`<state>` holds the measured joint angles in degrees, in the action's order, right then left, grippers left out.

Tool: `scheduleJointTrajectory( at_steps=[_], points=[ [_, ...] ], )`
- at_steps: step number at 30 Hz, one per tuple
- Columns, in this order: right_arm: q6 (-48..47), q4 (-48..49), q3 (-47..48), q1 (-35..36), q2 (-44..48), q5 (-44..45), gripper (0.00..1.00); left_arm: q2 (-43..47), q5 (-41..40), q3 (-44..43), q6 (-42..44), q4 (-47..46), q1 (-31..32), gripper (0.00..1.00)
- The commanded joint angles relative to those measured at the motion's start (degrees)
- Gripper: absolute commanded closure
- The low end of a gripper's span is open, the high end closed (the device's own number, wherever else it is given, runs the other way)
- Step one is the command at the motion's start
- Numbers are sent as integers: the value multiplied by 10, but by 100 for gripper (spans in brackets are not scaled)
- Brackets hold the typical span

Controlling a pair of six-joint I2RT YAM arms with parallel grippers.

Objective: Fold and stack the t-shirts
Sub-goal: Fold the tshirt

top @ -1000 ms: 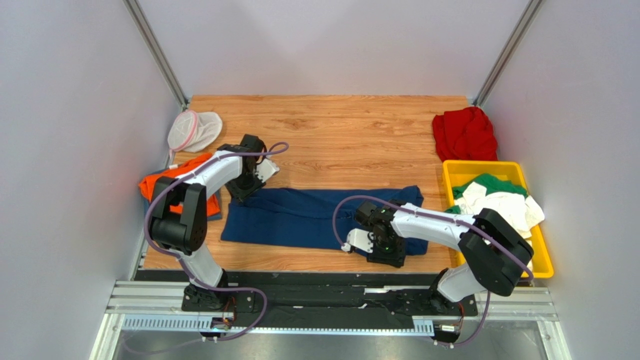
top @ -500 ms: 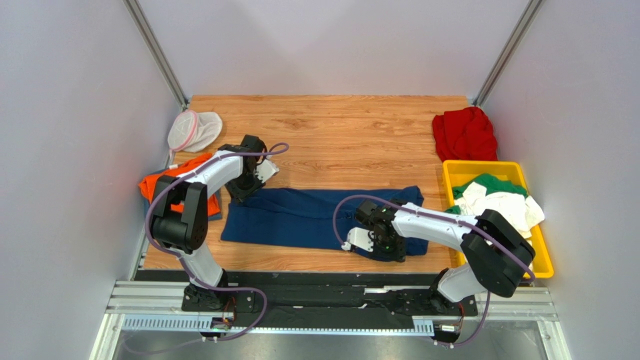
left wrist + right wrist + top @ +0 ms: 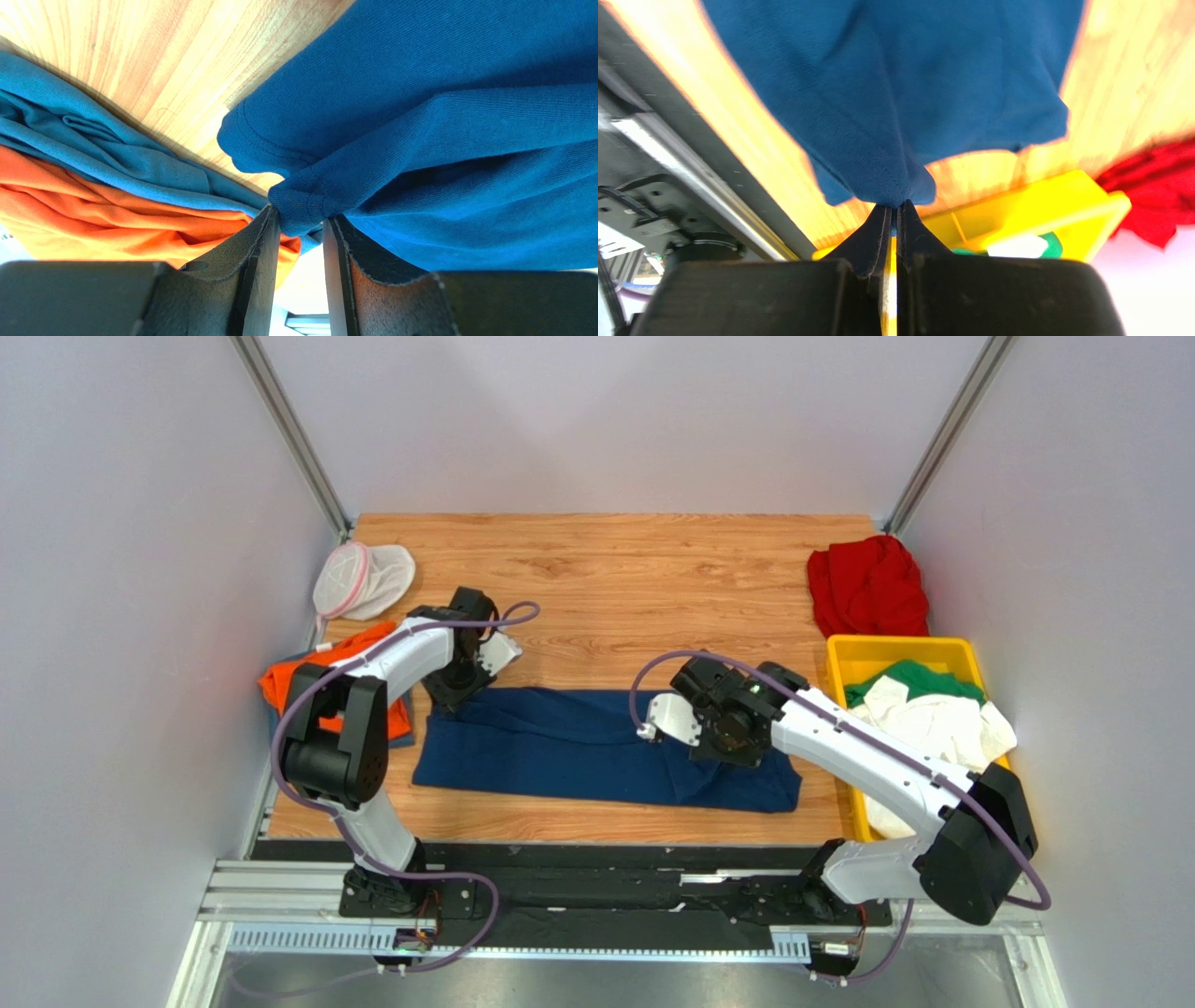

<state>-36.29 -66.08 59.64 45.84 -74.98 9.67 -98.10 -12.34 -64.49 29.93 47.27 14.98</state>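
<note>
Navy cloth fills the near middle of the wooden tabletop [image 3: 631, 588]: the navy t-shirt [image 3: 561, 745] lies there as a long band running left to right between the two arms, with its print not visible.

The left tool [image 3: 300, 224] sits at the band's far left corner. It pinches a thick rolled hem of the shirt between its two dark fingers [image 3: 261, 241], which the bunched fabric holds slightly apart.

The right tool [image 3: 896, 208] stands over the band's right part. Its fingers are pressed together on a small gather of the same navy fabric, which draws up into a peak at the fingertips. Around that peak the cloth is rumpled, while the left part lies flatter.

Just left of the left tool, the orange t-shirt [image 3: 302, 672] lies crumpled at the tabletop's left edge. A blue cloth [image 3: 105, 150] shows beneath it, close to the navy hem but apart from it.

A white mesh pouch [image 3: 358, 577] with a pink rim rests near the far left corner. The red t-shirt [image 3: 867, 584] lies heaped at the far right.

Nearer on that side stands a yellow bin [image 3: 842, 665]. It holds the green t-shirt [image 3: 915, 676] and, partly over it, the white t-shirt [image 3: 947, 721], which spills over the bin's right rim.
</note>
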Motion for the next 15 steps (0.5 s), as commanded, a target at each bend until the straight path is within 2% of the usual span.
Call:
scheduleJointTrajectory(
  at_steps=[1,8,15],
  points=[
    [-19,-5,34,-43,-8,51,100,12,5,6,7,-14,1,63],
    [-49,14,119,-140,-53,54,100,17,-5,4,15,-20,1,63],
    [-57,4,237,-166,-111,74,100,9,-5,-3,13,-24,1,64]
  ],
)
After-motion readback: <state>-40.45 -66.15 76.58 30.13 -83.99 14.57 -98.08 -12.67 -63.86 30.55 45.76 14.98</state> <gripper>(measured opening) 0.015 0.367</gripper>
